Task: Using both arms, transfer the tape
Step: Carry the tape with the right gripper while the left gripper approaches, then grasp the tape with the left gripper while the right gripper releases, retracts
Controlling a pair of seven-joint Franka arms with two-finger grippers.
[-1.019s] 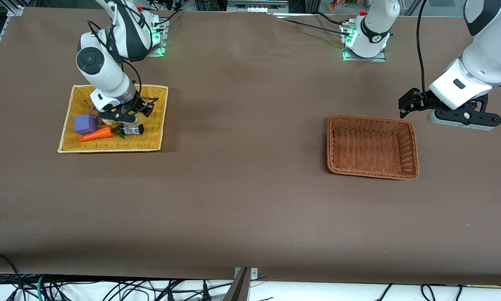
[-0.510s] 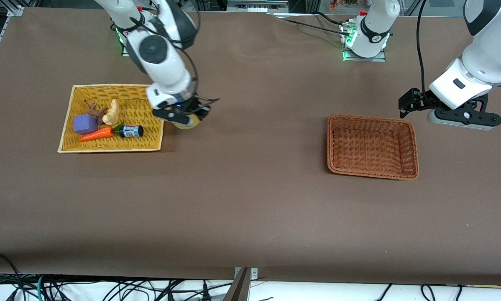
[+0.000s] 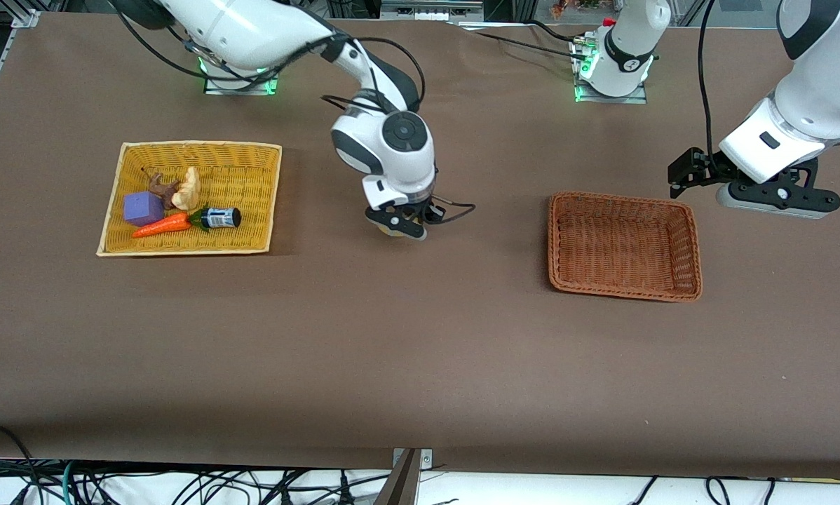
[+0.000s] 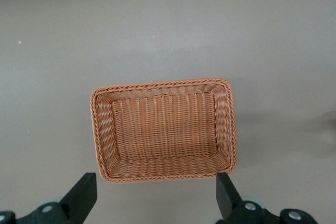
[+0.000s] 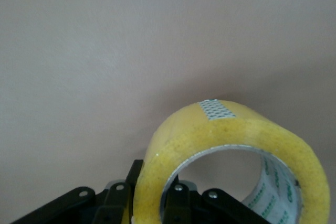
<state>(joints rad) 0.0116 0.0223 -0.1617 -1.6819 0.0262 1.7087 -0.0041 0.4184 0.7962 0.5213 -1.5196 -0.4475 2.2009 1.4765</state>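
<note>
Yellow tape (image 5: pixel 220 140) sits tight in my right claw (image 3: pixel 397 226). It is a see-through yellow ring with a pale grey inside. One of my right fingers (image 5: pixel 176 205) goes through the hole of the ring, and the other one presses on the outside. From the front camera only a little bit of yellow peeks out under the claw.

My right claw hangs in the air over the bare brown table (image 3: pixel 420 351). It is over the spot between the two baskets.

One basket is yellow (image 3: pixel 266 200). It lies at my right arm's end of the table. It holds a purple block (image 3: pixel 143 208), an orange carrot (image 3: pixel 160 225), a small dark bottle (image 3: pixel 220 219) lying on its side, and a pale lump (image 3: pixel 187 189) beside a small brown thing (image 3: pixel 159 188).

My other basket is brown (image 3: pixel 686 245) and made of woven strips. It lies toward my left arm's end of the table.

My left arm waits. My left claw (image 4: pixel 157 198) hangs over the table just beside the brown basket, and its two black fingers (image 4: pixel 84 195) are spread wide with nothing between them.
</note>
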